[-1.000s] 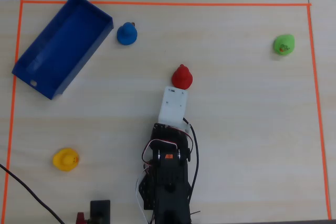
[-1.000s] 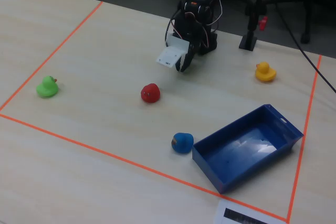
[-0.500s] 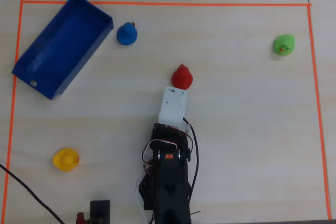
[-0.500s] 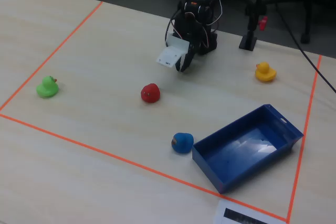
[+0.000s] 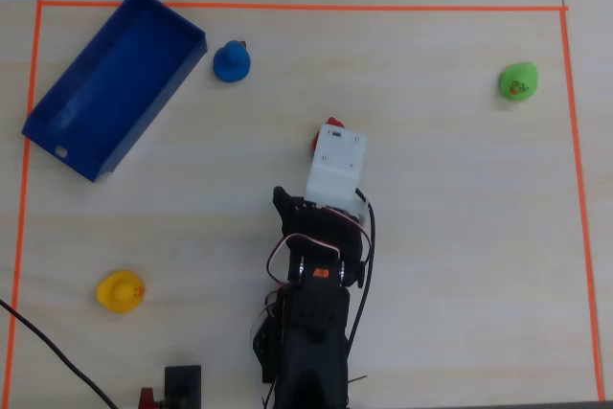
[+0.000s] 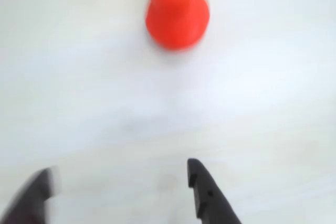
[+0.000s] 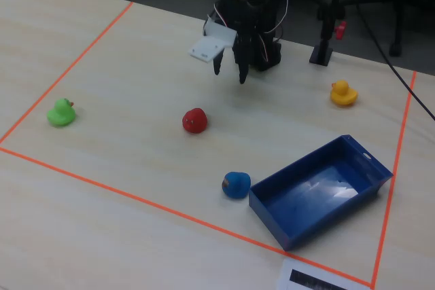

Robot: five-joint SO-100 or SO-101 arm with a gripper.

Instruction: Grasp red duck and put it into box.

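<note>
1. We see the gripper [image 7: 230,71] raised off the table, its two dark fingers spread apart and pointing down.
2. The red duck [image 7: 194,120] sits below and left of the jaws, clear of them.
3. The box [image 7: 299,219] lies well apart, lower right.

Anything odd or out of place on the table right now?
Nothing stands out. The red duck, blue duck, yellow duck and green duck sit apart inside the orange tape; the box is empty.
</note>
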